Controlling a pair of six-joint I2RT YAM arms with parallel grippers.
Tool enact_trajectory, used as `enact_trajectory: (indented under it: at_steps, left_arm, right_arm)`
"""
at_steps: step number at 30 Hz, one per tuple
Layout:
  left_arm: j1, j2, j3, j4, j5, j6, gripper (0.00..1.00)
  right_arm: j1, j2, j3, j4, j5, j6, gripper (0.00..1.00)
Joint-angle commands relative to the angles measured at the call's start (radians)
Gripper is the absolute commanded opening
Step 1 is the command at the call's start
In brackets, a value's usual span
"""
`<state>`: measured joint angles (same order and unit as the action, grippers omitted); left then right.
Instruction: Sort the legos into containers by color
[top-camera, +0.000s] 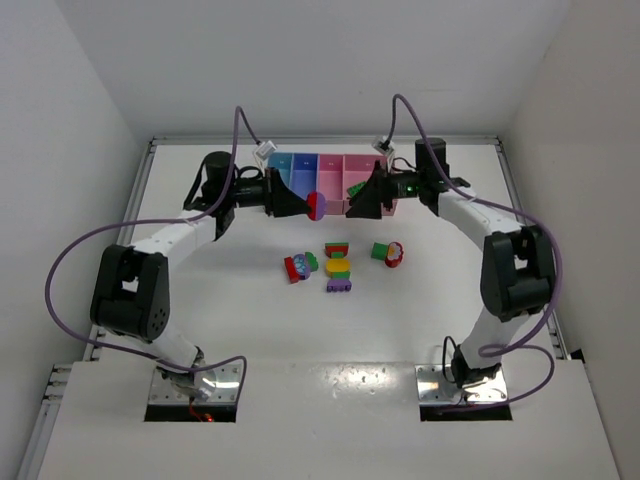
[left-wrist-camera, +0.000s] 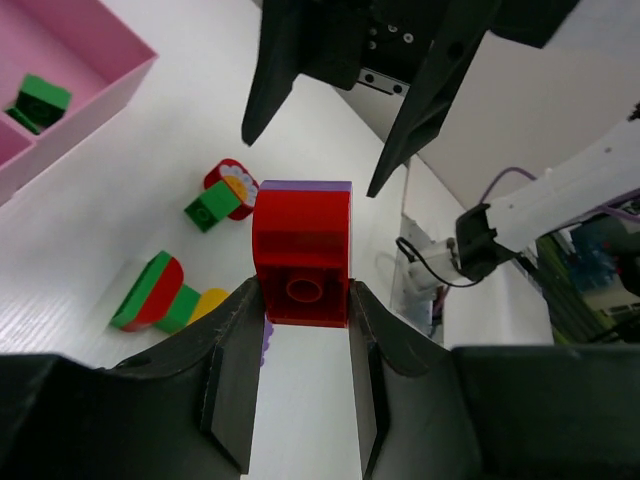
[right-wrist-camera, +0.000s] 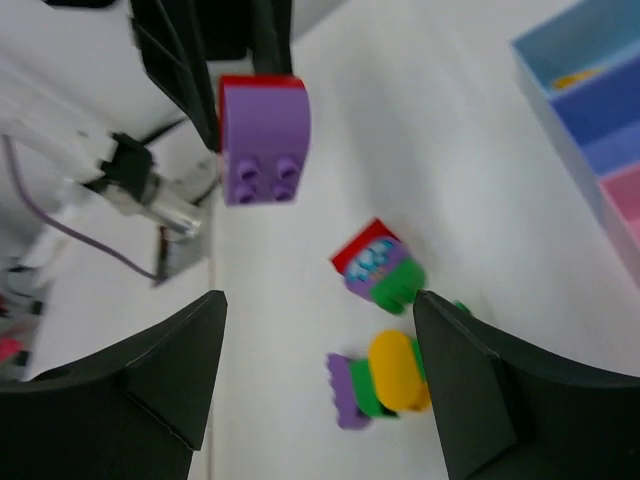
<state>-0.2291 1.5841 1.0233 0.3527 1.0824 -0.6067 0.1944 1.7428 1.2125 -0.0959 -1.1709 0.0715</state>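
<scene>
The desk (top-camera: 240, 330) before me was plain white, with a glossy sheen near its front edge. White walls (top-camera: 320, 60) enclosed it on three sides. A grey rail (top-camera: 138, 205) ran along its left edge.

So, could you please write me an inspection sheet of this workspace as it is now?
Surface: white table, glossy.
Job's things: four joined containers at the far edge, with a green brick in a pink one; several loose lego clumps mid-table; one red-and-purple clump is held.
Clutter: nothing seen.
Grippers: left gripper shut on the red-and-purple clump; right gripper open, facing it, holding nothing.
Cables: purple cables loop from both arms, away from the legos.
Surroundings: plain white walls on three sides.
</scene>
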Motion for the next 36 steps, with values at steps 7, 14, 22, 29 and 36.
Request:
enact_trajectory:
  at_steps: [7, 14, 22, 29, 36]
  left_arm:
    - [-0.019, 0.011, 0.026, 0.106, 0.091, -0.054, 0.05]
    - [-0.039, 0.03, 0.037, 0.106, 0.082, -0.045, 0.05]
    - [-0.049, 0.048, 0.055, 0.106, 0.082, -0.045, 0.05]
    - [-0.049, 0.048, 0.055, 0.097, 0.062, -0.036, 0.05]
    - [-0.004, 0.004, 0.044, 0.034, -0.114, 0.036, 0.02]
  right_arm:
    - [0.066, 0.124, 0.101, 0.323, -0.259, 0.41, 0.75]
    - [0.088, 0.142, 0.136, 0.348, -0.268, 0.429, 0.75]
    - [0.128, 0.172, 0.167, 0.377, -0.268, 0.448, 0.71]
    - [0.128, 0.172, 0.157, 0.395, -0.277, 0.448, 0.16]
    - [0.044, 0.115, 0.079, 0.395, -0.277, 0.448, 0.0]
